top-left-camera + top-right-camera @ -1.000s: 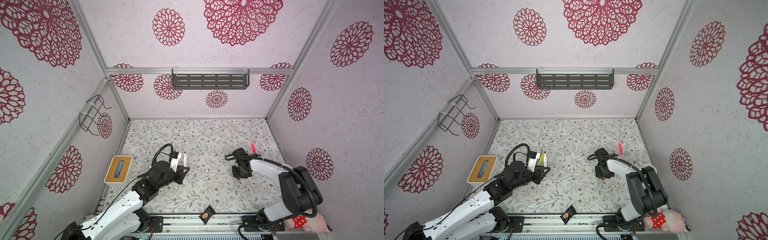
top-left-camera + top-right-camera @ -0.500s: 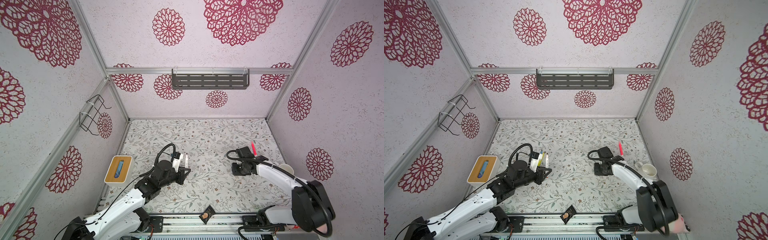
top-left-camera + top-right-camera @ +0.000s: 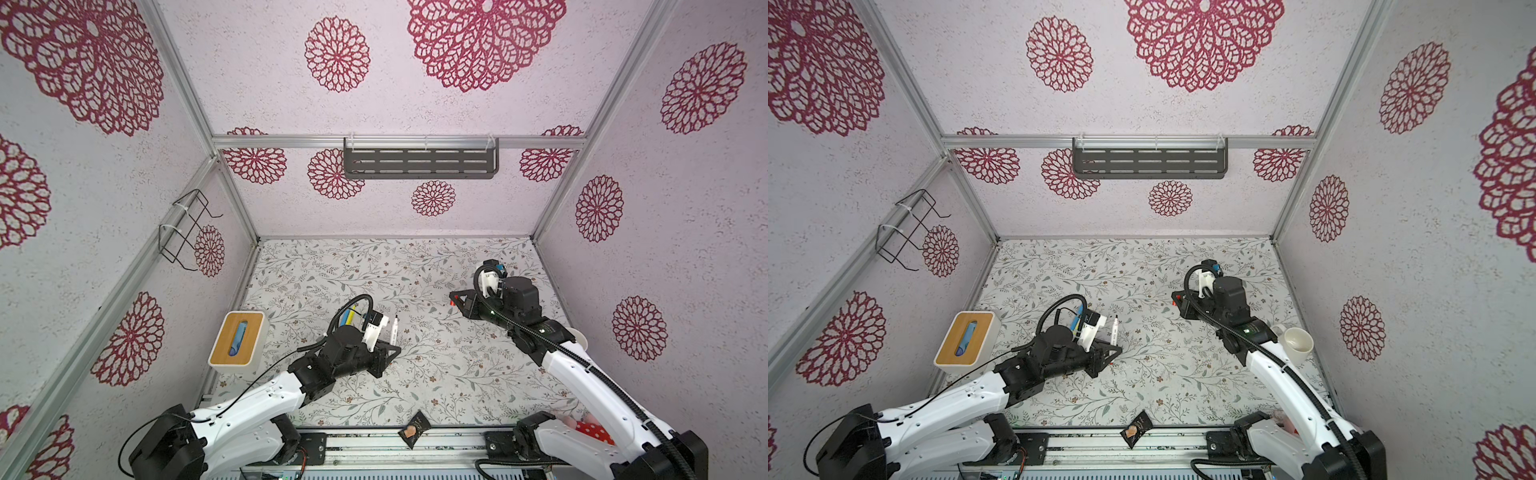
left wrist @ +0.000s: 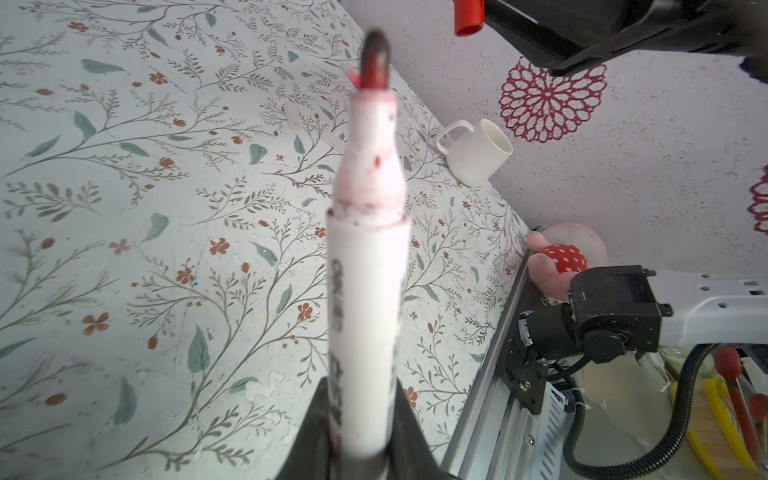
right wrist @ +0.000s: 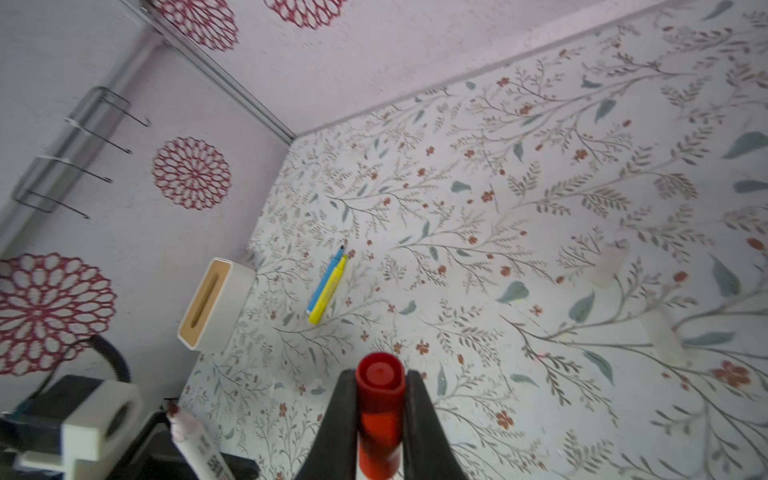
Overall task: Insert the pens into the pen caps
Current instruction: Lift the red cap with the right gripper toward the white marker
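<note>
The floral tabletop (image 3: 415, 374) spreads below me, with patterned pink walls (image 3: 415, 216) around it. My left gripper (image 4: 357, 419) pinches a white pen (image 4: 365, 270), its dark red tip bare. My right gripper (image 5: 380, 415) is clamped on a red cap (image 5: 379, 374), well apart from that pen. A blue pen (image 5: 326, 280) and a yellow pen (image 5: 329, 296) lie side by side on the table near the wood-topped box (image 5: 216, 303).

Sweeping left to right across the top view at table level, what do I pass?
Wood-topped box → blue pen → white-barrelled pen in left gripper → dark packet → red cap in right gripper → white mug.
</note>
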